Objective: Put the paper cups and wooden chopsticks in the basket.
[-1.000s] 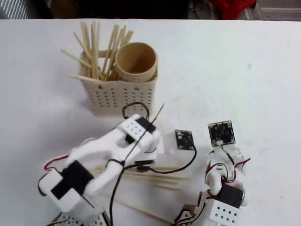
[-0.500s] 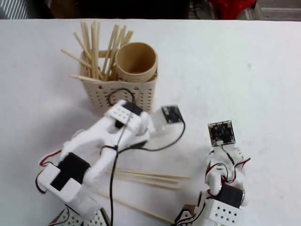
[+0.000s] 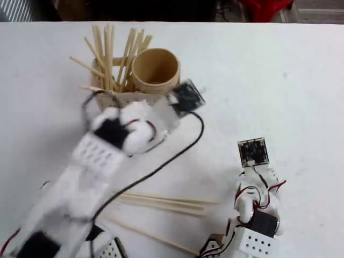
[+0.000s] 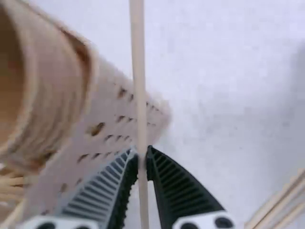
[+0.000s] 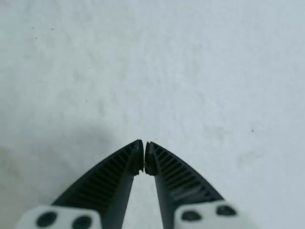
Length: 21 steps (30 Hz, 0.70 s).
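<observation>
1. Chopstick [image 4: 138,95], a pale, straight wooden stick, is clamped between the jaws of the left gripper [image 4: 142,155]; both its ends are cut off.
2. Just beyond it are the perforated basket [image 4: 109,133] and the paper cup [image 4: 43,86] inside it. They are upper left in the high view, with the basket's front mostly hidden by the left arm [image 3: 102,150].
3. Loose chopsticks [image 3: 172,203] lie lower centre on the table [image 3: 279,80].
4. Right gripper [image 5: 144,157], lower right, is closed on nothing.

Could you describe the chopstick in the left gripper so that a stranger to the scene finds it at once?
On the white table stands a perforated basket. Beside its wall, the left gripper is shut on one chopstick. Unlike the standing chopsticks in the basket or the loose chopsticks on the table, it alone is clamped.
</observation>
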Each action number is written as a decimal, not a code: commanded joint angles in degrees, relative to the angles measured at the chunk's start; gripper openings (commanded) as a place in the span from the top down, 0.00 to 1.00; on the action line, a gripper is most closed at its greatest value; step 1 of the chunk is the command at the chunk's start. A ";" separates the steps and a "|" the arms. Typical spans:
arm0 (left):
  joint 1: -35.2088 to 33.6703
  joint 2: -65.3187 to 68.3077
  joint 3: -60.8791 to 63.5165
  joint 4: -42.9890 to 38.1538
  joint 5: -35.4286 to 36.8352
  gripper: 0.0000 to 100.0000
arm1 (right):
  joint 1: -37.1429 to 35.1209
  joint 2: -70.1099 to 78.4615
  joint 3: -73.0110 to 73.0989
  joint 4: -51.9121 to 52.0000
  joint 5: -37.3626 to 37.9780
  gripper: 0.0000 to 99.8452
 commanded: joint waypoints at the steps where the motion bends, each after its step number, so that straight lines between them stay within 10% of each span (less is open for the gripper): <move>1: -0.22 -13.23 -7.38 0.88 4.31 0.98 | 0.40 -0.48 0.35 0.13 0.18 0.98; 13: -11.91 -12.79 -14.15 -35.87 18.55 0.98 | 0.40 -0.48 0.35 0.13 0.18 0.98; 21: -22.55 2.33 -13.54 -40.09 26.02 0.98 | 0.40 -0.48 0.35 0.13 0.18 0.98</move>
